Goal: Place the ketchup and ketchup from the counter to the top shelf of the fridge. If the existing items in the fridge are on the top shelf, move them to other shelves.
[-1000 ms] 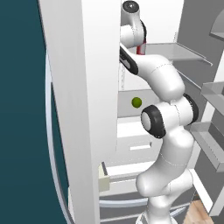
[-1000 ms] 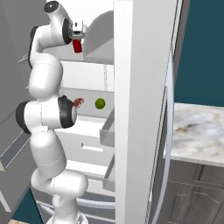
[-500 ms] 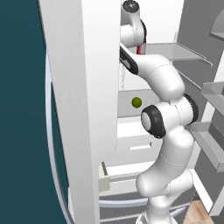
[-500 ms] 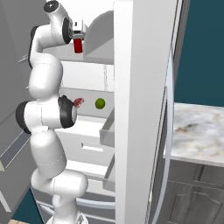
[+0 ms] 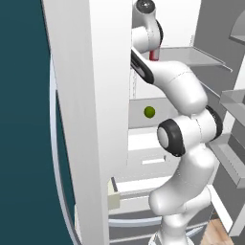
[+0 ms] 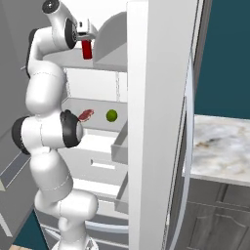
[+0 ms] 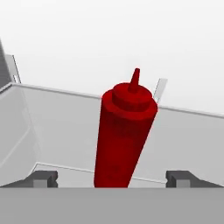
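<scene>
Ketchup bottle [image 7: 124,135] stands released on the fridge's top shelf [image 7: 65,127]; tool [image 7: 113,177] spread apart, should withdraw next.

You are looking at a glossy white arm [image 5: 184,91] built from rounded, tube-like segments that swell toward each joint. Dark grey to black rings and round caps mark the joints [image 5: 171,138]; you can see one large black disc at mid-height and a black band higher up. A grey domed cap tops the uppermost segment [image 6: 51,6]. The gripper [image 7: 112,178] ends in two small, blocky dark grey fingertips [image 7: 43,177].
</scene>
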